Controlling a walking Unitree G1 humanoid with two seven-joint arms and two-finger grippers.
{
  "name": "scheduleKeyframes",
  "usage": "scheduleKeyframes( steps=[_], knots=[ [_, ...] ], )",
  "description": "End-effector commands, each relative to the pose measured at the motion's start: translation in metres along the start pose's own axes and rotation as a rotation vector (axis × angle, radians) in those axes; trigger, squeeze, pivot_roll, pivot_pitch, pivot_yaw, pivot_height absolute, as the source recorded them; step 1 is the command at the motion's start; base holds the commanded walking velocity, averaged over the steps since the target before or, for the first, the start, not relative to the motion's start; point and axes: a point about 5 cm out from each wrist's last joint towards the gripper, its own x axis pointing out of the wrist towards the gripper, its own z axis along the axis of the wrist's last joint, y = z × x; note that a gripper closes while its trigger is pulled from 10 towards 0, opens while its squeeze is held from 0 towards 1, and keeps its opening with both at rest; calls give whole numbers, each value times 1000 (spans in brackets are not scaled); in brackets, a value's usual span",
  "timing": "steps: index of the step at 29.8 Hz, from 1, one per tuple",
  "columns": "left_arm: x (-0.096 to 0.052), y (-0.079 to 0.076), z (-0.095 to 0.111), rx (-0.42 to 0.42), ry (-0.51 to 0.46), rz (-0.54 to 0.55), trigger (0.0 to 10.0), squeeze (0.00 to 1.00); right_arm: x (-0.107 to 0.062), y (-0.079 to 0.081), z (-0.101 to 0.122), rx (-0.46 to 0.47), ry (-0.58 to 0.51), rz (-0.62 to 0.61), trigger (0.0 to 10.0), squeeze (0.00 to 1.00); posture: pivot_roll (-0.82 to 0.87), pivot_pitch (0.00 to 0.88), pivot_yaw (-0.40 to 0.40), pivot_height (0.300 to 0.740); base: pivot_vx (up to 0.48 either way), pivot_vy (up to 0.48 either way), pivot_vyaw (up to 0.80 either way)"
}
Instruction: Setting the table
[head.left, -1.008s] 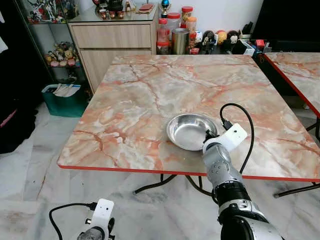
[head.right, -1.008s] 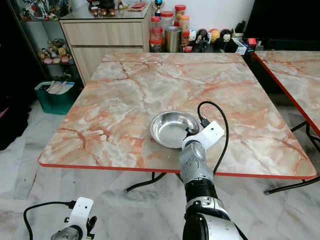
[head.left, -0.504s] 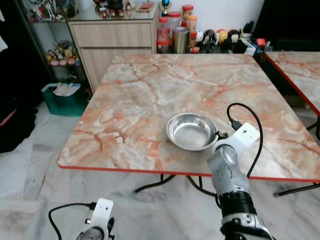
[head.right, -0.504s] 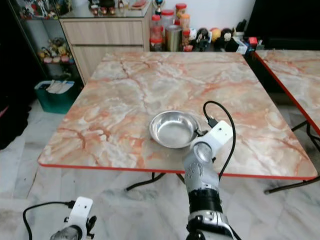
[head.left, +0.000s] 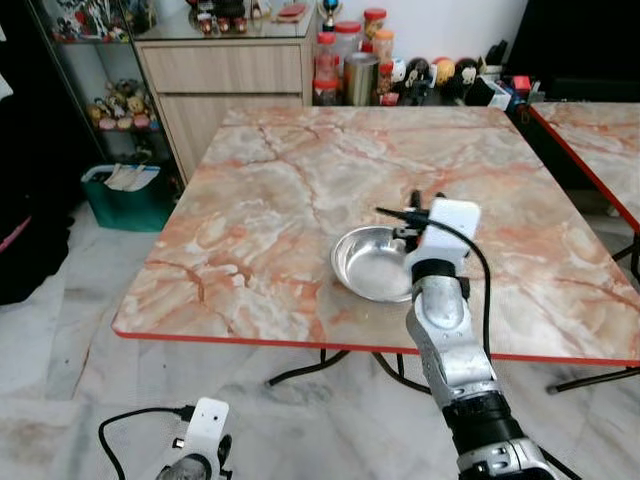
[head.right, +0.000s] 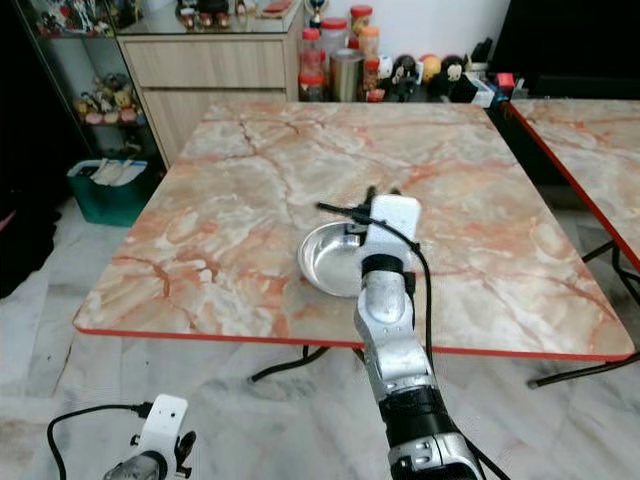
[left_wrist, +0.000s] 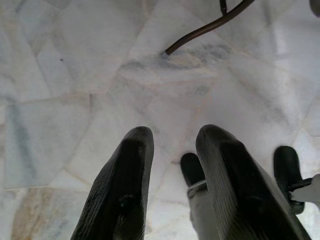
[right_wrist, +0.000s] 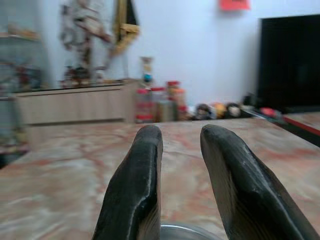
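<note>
On the marble table (head.left: 300, 190), toward its near edge and somewhat right of centre: one steel bowl (head.left: 372, 262), round, shallow, upright, nothing inside it as far as the head views show. Progress, as a judgement: the setting is at its very beginning, with a single bowl laid and no plate, cup, spoon or fork beside it; whatever else the table is meant to carry is yet to be fetched. Right gripper (right_wrist: 180, 165): one, raised over the far right part of the bowl, its two black fingers (right_wrist: 137, 195) parted with a clear gap and nothing between them, pointing level across the tabletop toward the far wall; the bowl's rim shows just beneath the fingertips in the right wrist view, apart from them. Left gripper (left_wrist: 172, 150): one, hanging idle low beside the robot over the pale stone floor (left_wrist: 75, 75), fingers apart and holding nothing. Tables: two, the second marble table (head.left: 600, 140) standing to the right, partly out of frame. Cabinet (head.left: 225, 75): one, wooden, with drawers, behind the far edge of the main table. Containers between cabinet and wall: at least three red-lidded jars (head.left: 345, 42) and one metal canister (head.left: 359, 80) can be counted; the small items beside them are too small to tally. Green bin (head.left: 125, 200): one, on the floor left of the table
</note>
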Motion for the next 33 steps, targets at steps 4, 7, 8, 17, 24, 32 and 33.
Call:
scheduleKeyframes(
  steps=[4,7,8,17,24,32,33],
  knots=[
    [-1,0,-2,-3,-10,12,10000,0,-8,6,-15,-10,14,160,10000,0,-9,0,-15,736,0,0,0],
    [-1,-1,-3,18,-4,2,10000,0,-9,0,-19,1,20,142,10000,0,-9,0,-17,736,0,0,0],
    [-1,-2,-4,29,1,-1,10000,0,-8,-1,-19,18,23,130,10000,0,-10,0,-17,736,0,0,0],
    [-1,-5,-5,30,3,-1,10000,0,0,4,-4,26,-45,163,10000,0,-16,0,-20,736,0,-245,0],
    [0,-4,-2,24,0,9,10000,0,1,11,-3,47,-49,181,10000,0,-10,0,-29,736,0,-272,0],
    [-1,-3,-3,22,6,18,10000,0,0,18,-2,54,-52,207,10000,0,-19,0,-26,736,0,-279,0],
    [-1,-2,-3,23,7,19,10000,0,0,18,-2,54,-52,206,10000,0,-19,0,-24,736,0,-300,0]
  ],
)
